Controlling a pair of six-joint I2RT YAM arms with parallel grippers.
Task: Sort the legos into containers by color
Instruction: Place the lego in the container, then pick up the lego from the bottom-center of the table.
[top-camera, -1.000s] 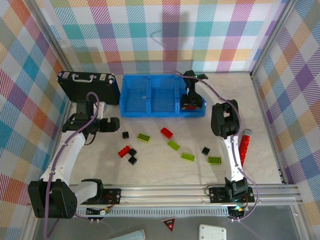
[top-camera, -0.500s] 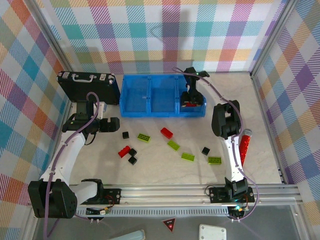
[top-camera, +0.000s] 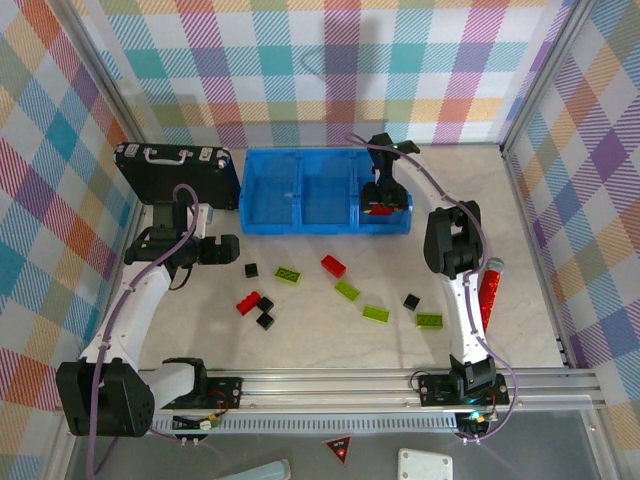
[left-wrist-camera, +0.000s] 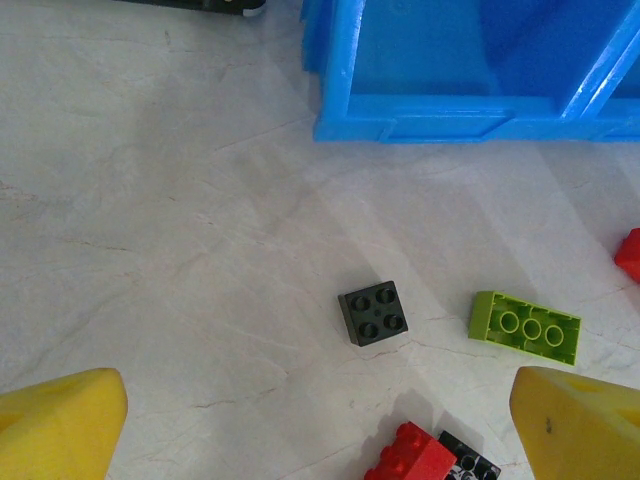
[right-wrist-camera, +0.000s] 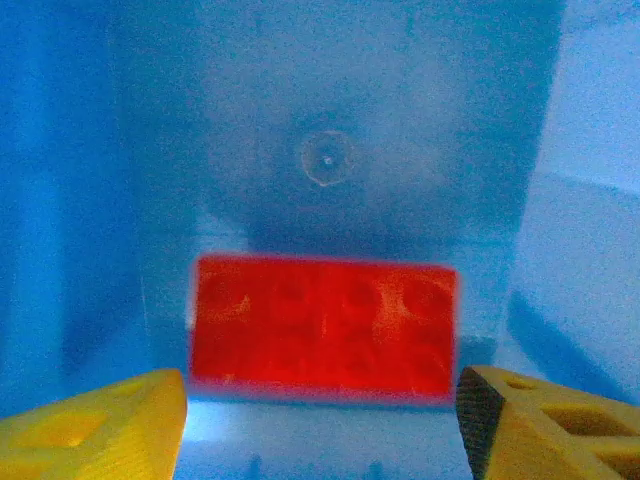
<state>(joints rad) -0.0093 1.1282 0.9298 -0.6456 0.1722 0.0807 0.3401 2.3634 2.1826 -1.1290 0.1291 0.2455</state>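
You have eleven bricks in all: four green bricks (top-camera: 288, 275), four black cubes (top-camera: 251, 270) and three red bricks (top-camera: 333, 265). Two of the red ones lie on the table (top-camera: 300, 345) and one in the bin (top-camera: 262, 226). That one bin has three compartments (top-camera: 325, 195). There is also one briefcase (top-camera: 170, 166).

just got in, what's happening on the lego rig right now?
Colour sorting. The right gripper hangs open over the right compartment of the bright blue plastic bin, and a red rectangular lego brick lies on that compartment's floor below it, apparently let go. The left gripper hovers open over the table near a small black lego cube and a lime-green brick, holding nothing. About ten loose bricks lie on the table.
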